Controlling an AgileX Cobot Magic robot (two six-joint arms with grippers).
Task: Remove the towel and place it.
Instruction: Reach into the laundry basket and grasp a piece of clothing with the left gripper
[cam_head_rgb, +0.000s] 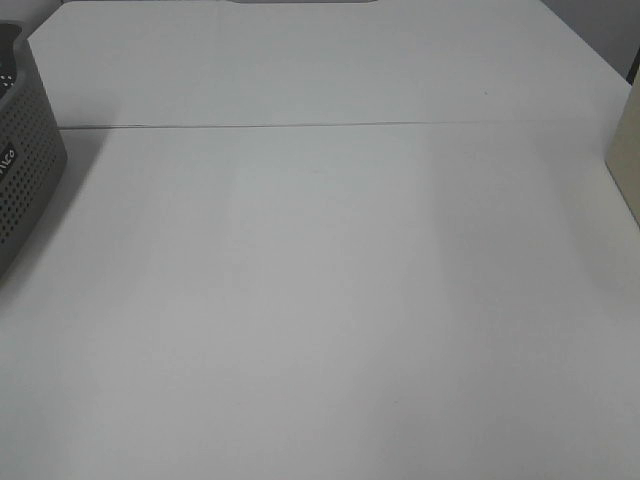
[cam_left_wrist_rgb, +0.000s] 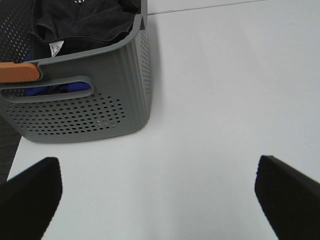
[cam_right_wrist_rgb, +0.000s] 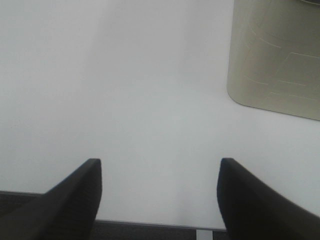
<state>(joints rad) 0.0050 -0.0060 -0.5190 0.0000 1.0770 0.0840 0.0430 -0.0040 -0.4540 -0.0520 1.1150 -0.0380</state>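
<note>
dark towel (cam_left_wrist_rgb: 85, 22) sitting bunched up inside the grey basket (cam_left_wrist_rgb: 100, 110), basket standing at the left of the white table (cam_head_rgb: 330, 300), left gripper (cam_left_wrist_rgb: 159, 197) hovering near it, jaws spread wide and holding nothing, right gripper (cam_right_wrist_rgb: 160, 200) gaping empty too, beige bin (cam_right_wrist_rgb: 277, 55) sitting near it

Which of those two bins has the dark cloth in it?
The grey perforated plastic basket, holding the black terry towel, unlike the smooth beige bin.
</note>
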